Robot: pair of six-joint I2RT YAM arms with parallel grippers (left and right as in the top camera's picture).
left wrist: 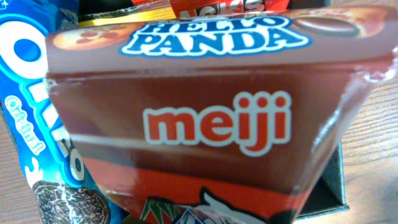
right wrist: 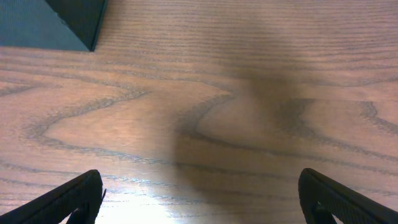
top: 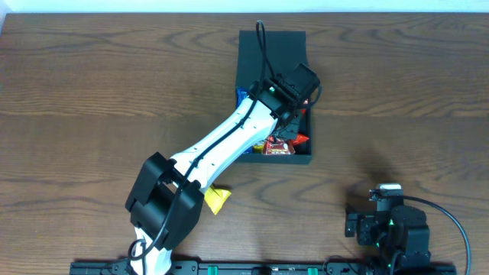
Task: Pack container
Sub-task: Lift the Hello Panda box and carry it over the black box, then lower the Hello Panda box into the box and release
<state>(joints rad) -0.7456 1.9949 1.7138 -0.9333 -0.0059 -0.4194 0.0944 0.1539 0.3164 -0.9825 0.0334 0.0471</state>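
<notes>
The container [top: 272,47] is a dark square box at the back middle of the table, its flap lid open to the far side. My left gripper [top: 291,124] reaches down into it. In the left wrist view a brown and red Hello Panda box [left wrist: 211,118] fills the frame right at the jaws and hides the fingers, and the gripper is shut on it. A blue Oreo packet [left wrist: 28,124] lies beside it, and a corner of the container [left wrist: 336,183] shows at the right. My right gripper [right wrist: 202,202] stands open over bare wood at the front right.
Red snack packets [top: 280,147] lie in the container's near end. A yellow packet [top: 216,198] lies on the table beside the left arm's base. The right wrist view catches a corner of the container [right wrist: 56,22] at the upper left.
</notes>
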